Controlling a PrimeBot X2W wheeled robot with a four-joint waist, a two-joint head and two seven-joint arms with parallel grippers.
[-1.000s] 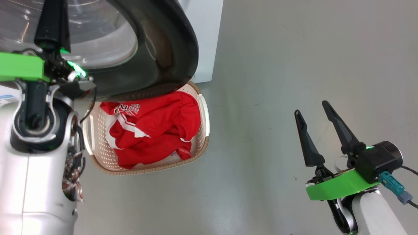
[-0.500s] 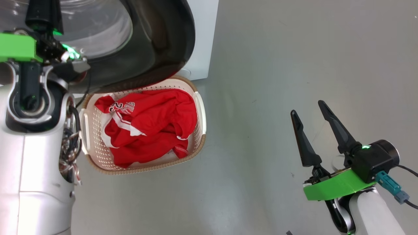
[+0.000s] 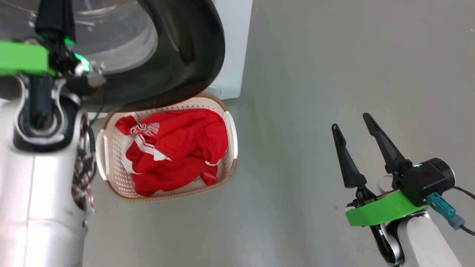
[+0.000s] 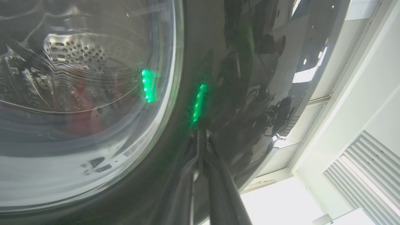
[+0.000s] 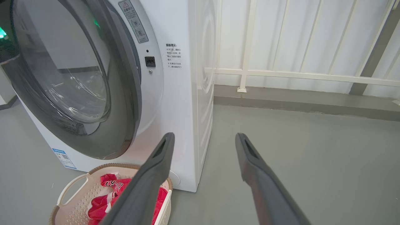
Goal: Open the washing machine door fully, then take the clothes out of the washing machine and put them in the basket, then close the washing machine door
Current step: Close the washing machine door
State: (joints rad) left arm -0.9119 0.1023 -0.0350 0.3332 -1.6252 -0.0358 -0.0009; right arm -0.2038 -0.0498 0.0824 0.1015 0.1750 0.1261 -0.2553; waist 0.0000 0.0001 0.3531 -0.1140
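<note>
Door of the front-loader, the washing machine door [image 5: 126, 103], stands partly swung out from the washing machine [image 5: 184, 109], its glossy black rim and bulging glass hanging over the far edge of the basket [image 3: 232, 163] in the head view. The clothes [image 3: 174, 148], red jerseys with white trim and lettering, lie bunched inside that basket, which sits on the grey floor [image 3: 334, 55] just in front of the machine's lower right corner. The left gripper [image 4: 201, 132] has its two dark fingers pressed together with nothing between them. Their tips lie against the black rim, just outside the glass, and meet their own reflection there. Through the glass the studded steel drum [image 4: 72, 53] shows, along with a dim reddish patch that could be fabric or a reflection; which one is unclear. The right gripper [image 3: 350, 121] is spread wide and empty, hovering over bare floor well to the right of the basket. Past the machine's side panel runs a white railing [image 5: 281, 75], and small printed labels [image 5: 173, 56] sit beside the door opening.
</note>
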